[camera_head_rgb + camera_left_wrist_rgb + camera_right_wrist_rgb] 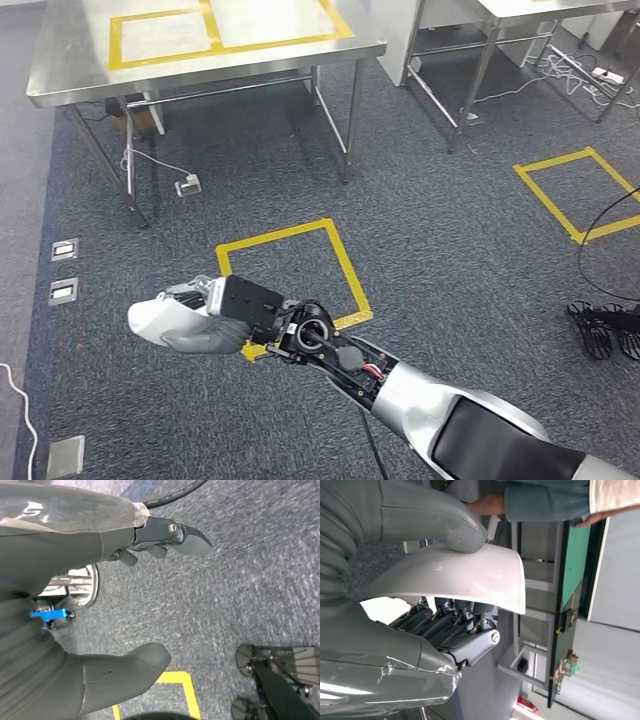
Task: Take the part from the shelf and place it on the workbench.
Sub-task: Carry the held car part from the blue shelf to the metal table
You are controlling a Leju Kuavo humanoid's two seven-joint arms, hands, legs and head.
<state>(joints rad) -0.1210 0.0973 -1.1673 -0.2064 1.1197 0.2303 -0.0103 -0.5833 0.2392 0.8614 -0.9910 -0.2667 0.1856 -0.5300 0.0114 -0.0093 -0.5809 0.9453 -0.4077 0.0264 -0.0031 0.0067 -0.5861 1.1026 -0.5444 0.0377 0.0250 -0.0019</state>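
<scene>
Grey carpet (453,230) fills most of the head view, with a yellow tape square (290,270) at centre and a steel workbench (68,70) along the upper left of the frame, its top also marked in yellow tape.

I have the part (155,320), a white curved shell, in the right hand (219,315) at lower centre-left of the head view, above the carpet and well short of the bench. In the right wrist view the thumb (444,522) presses on the outer curve of the part (471,575) and the dark fingers (448,625) curl under its inner side, so the hand is closed around it.

Judgement: thin, rigid moulded panel, probably light. Its surface looks glossy and smooth, so likely slippery. A hold across the curve near the middle seems right; an edge hold could let it pivot.

Left hand (113,595): thumb and fingers apart, nothing between them, only carpet beyond.

A person's shorts show in the right wrist view.
</scene>
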